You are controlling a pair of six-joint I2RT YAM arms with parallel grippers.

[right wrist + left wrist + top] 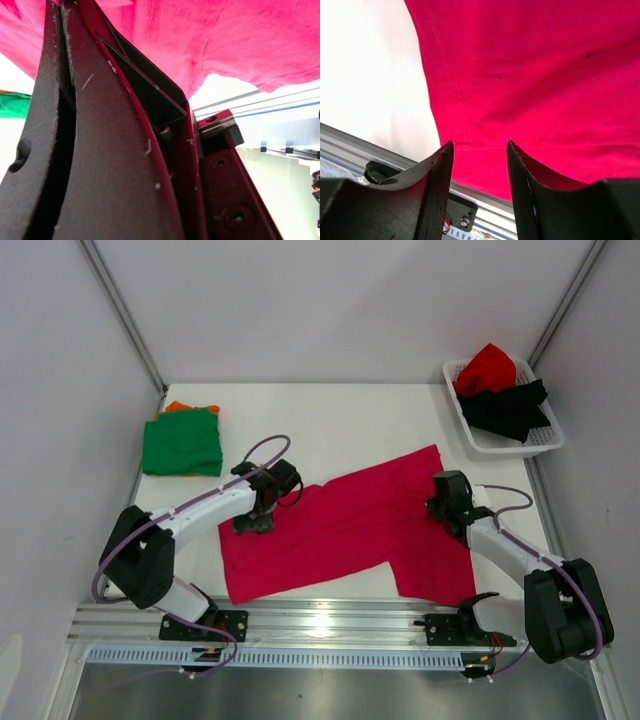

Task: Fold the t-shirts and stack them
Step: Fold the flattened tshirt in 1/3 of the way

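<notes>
Centre of the surface (330, 420): magenta-pink t-shirt (340, 530) lies folded in half lengthwise, slanting from near left to far right.

Left fingers (253, 524) sit low over its left part, about half open, with nothing between them. The wrist view shows a stitched edge of the shirt under the gap. Judgement: poised to pinch that edge.

Right fingers (443, 508) are fully closed at the shirt's right side. Cannot tell whether cloth is nipped between the tips. Judgement: 1 arm on each side suits carrying an edge across for the next fold, which is not yet made.

Far left: green t-shirt (182, 443) lies folded on an orange t-shirt (180, 407), of which only a sliver shows. This is the stack, so 2 look done.

Far right: white basket (540, 440) holds a red t-shirt (487, 368) and a black t-shirt (510, 405), both crumpled.

Surface is matt white. Pale panel walls stand on 3 sides. An aluminium rail (330, 620) at the near edge carries both arm bases.
</notes>
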